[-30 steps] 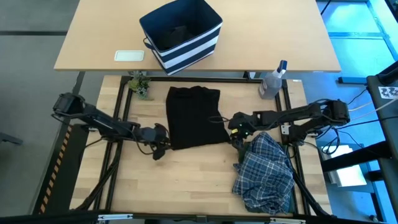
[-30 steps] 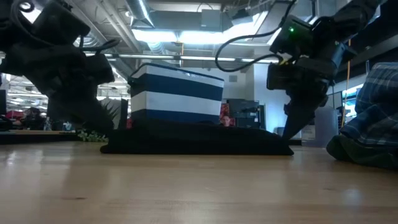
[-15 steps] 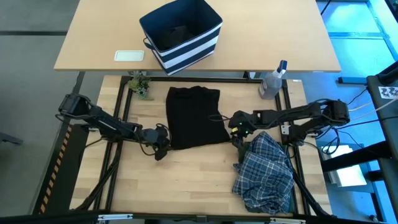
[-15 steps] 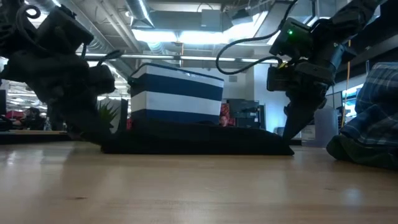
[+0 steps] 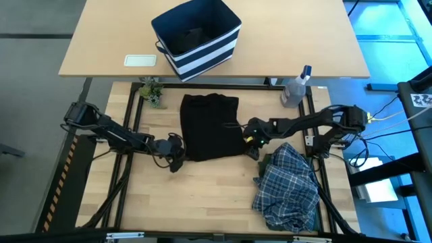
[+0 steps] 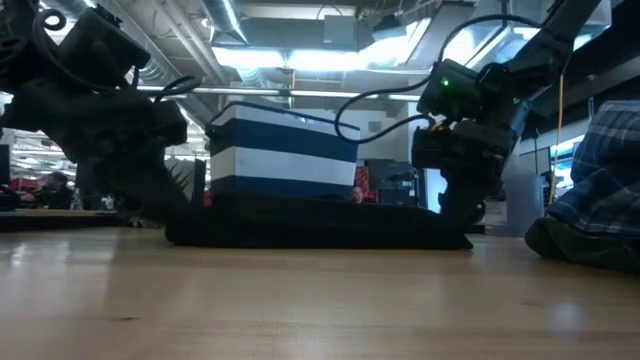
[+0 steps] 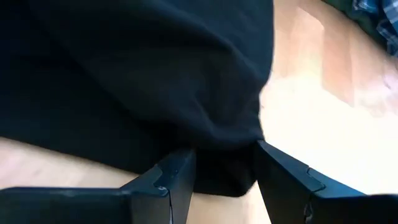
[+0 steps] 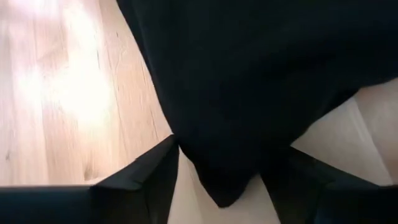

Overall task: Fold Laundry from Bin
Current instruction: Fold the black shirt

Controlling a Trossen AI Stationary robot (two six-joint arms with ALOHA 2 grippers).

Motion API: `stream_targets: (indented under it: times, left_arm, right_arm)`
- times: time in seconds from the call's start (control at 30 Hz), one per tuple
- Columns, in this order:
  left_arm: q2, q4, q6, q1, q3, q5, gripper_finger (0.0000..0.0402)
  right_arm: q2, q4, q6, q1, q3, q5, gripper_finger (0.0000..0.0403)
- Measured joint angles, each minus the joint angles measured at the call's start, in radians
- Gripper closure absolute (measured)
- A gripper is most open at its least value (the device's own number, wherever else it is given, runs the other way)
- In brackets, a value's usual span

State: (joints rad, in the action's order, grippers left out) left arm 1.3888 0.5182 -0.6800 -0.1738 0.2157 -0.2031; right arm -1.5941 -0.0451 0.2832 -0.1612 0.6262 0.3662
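Black cloth garment (image 5: 210, 126) lies part-folded on the wooden surface (image 5: 202, 196). Left gripper (image 7: 221, 180) and right gripper (image 8: 217, 180): fingers open, straddling its near corners. Crumpled blue-and-white plaid shirt (image 5: 289, 185), beside the right fingers, remains unfolded.

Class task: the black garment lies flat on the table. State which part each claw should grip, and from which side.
Grip the black garment at its two near corners. It lies flat, so only edges offer a hold. The left claw comes in from its left side, the right claw from its right; both already straddle those corners, open.
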Motion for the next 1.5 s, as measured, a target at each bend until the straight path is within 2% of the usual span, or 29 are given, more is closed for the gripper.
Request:
stream_targets:
  times: [0.1,0.2,0.33,0.4,0.43,0.53,0.67,0.8,1.13,1.27,1.4,1.5]
  left_arm:
    - [0.020,0.022,0.000,0.000,0.000,-0.018,0.0248]
    - [0.048,0.025,0.000,0.000,0.000,-0.019,0.0267]
    - [0.087,0.056,0.001,0.000,0.000,-0.030,0.0325]
    - [0.099,0.086,0.014,0.000,0.000,0.003,0.0371]
    - [0.099,0.103,0.024,0.000,0.000,0.029,0.0385]
    - [0.087,0.100,0.027,-0.009,0.001,0.117,0.0396]
    - [0.057,0.096,0.005,-0.053,0.001,0.222,0.0399]
    - [0.021,0.051,-0.029,-0.114,0.002,0.294,0.0400]
    - [-0.111,-0.249,-0.130,-0.227,0.003,0.324,0.0401]
    - [-0.175,-0.263,-0.130,-0.237,0.002,0.356,0.0401]
    - [-0.222,-0.269,-0.117,-0.238,0.002,0.324,0.0401]
    - [-0.247,-0.269,-0.096,-0.239,0.001,0.310,0.0401]
  right_arm:
    - [-0.006,0.013,-0.002,0.001,0.000,-0.012,0.0218]
    - [-0.002,0.022,-0.004,0.000,0.000,-0.020,0.0279]
    - [-0.004,0.024,-0.005,0.002,0.004,0.020,0.0373]
    - [-0.004,0.024,-0.004,0.002,0.004,0.062,0.0391]
    - [-0.004,0.020,-0.002,0.004,0.005,0.081,0.0389]
    - [-0.004,-0.012,0.006,0.011,0.019,0.127,0.0379]
    - [-0.004,-0.077,0.023,0.050,0.044,0.186,0.0395]
    - [-0.004,-0.116,0.023,0.104,0.070,0.262,0.0390]
    - [-0.004,-0.130,0.052,0.214,0.145,0.292,0.0387]
    - [-0.004,-0.140,0.053,0.239,0.180,0.285,0.0377]
    - [-0.003,-0.144,0.052,0.250,0.203,0.208,0.0359]
    - [-0.003,-0.143,0.054,0.247,0.206,0.201,0.0362]
